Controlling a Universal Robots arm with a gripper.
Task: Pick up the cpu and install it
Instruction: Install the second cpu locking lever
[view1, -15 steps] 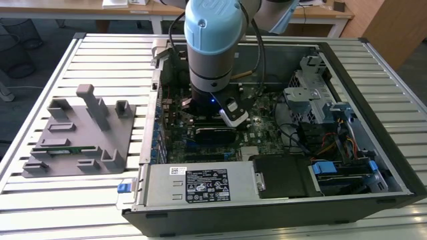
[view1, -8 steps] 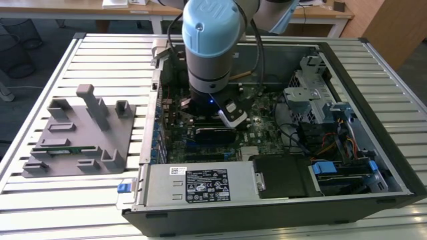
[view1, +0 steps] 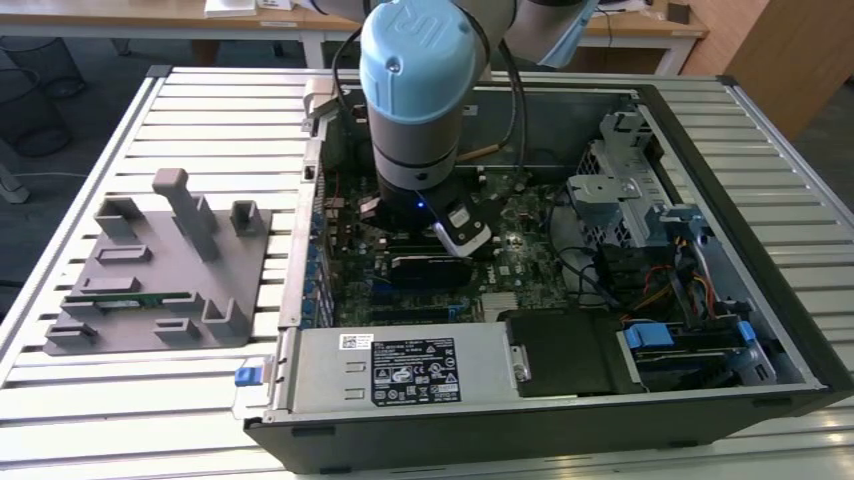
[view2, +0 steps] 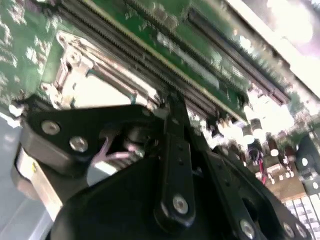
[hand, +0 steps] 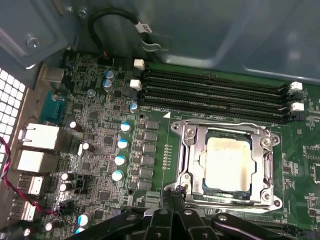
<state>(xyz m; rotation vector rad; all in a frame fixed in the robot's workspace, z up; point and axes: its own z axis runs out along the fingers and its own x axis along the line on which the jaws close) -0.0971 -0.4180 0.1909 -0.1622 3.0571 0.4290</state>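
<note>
A Universal Robots arm (view1: 416, 100) reaches down into an opened desktop computer case (view1: 747, 230) lying on its side on a slatted white table (view1: 200, 95), its gripper (hand: 172, 192) poised low over the motherboard (hand: 100, 145) at the edge of the processor socket (hand: 227, 162). The cpu (hand: 227, 162), its pale metal top catching the light, sits flat inside the socket's metal frame (hand: 186, 150) in the first wrist view, and nothing is seen between the black fingers (hand: 173, 200), which appear drawn close together at the frame's rim, with nothing in their hold. That placement suggests the chip has already been laid in its seat, squared to the frame so its contacts line up, and the tool is now beside it rather than carrying it. In the second wrist view the gripper's black linkage (view2: 175, 165) stands in front of the frame (view2: 70, 55) and the rows of empty memory slots (view2: 175, 55). On the exterior view's left, a grey parts holder (view1: 154, 265) sits on the table well apart from the case, a long green memory stick (view1: 127, 298) resting in one of its slots, kept upright and within the arm's reach
</note>
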